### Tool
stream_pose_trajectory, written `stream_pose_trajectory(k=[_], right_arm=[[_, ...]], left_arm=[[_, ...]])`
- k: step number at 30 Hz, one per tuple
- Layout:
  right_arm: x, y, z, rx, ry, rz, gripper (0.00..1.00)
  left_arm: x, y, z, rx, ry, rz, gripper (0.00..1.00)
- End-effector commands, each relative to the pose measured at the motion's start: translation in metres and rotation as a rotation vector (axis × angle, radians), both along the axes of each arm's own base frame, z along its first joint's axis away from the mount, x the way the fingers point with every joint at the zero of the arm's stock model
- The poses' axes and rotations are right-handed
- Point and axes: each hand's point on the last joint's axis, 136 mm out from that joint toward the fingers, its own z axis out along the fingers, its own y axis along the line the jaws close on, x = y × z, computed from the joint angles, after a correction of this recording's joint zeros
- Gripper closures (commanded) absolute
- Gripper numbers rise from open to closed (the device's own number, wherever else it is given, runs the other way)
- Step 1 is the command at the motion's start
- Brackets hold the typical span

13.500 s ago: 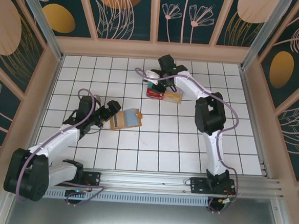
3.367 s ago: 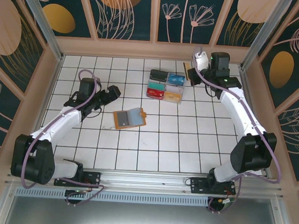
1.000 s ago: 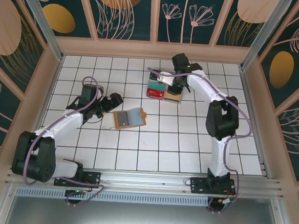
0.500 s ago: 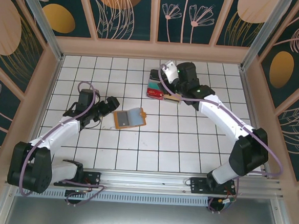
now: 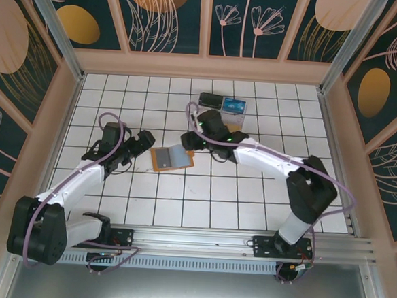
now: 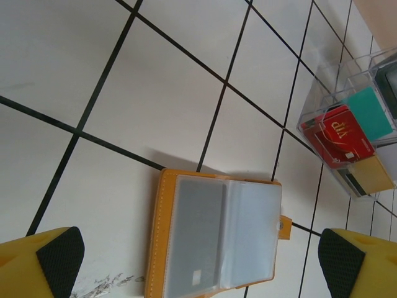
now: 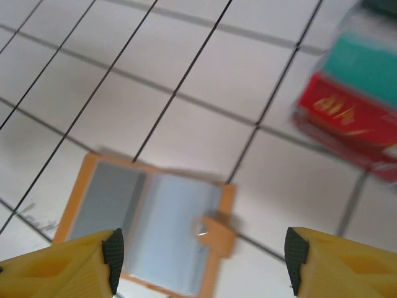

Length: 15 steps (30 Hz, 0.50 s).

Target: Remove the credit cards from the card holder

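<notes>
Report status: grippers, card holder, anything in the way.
Open, empty: left gripper, right gripper. Between them, card holder open flat on tiles. Beyond it, apart: clear card tray; nothing blocking.

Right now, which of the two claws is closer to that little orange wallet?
The right one, narrowly. The right gripper hangs over the far right corner of the card holder, open; the left gripper sits just off its left edge, also open.

Fixed camera high behind the arm bases, looking steeply down over the whole white tiled table, both wrist cameras close above it, angled down, all three sharing the open tan-orange leather card holder, wrist views also sharing the red plastic card, right one blurred
</notes>
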Motion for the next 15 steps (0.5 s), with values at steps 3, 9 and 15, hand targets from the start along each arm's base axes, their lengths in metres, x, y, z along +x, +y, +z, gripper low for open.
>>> stream_pose_trajectory(k=[3, 9, 15], right_arm=[[-0.018, 0.046, -0.025, 0.04, 0.13, 0.034, 0.29], [-0.03, 0.072, -0.063, 0.009, 0.264, 0.042, 0.33], [-0.017, 0.064, -0.097, -0.191, 0.224, -0.039, 0.31]], left_arm=[[-0.006, 0.012, -0.007, 0.022, 0.028, 0.055, 0.01], [-0.012, 0.024, -0.008, 0.063, 0.033, 0.102, 0.01], [-0.016, 0.025, -0.012, 0.064, 0.043, 0.109, 0.01]])
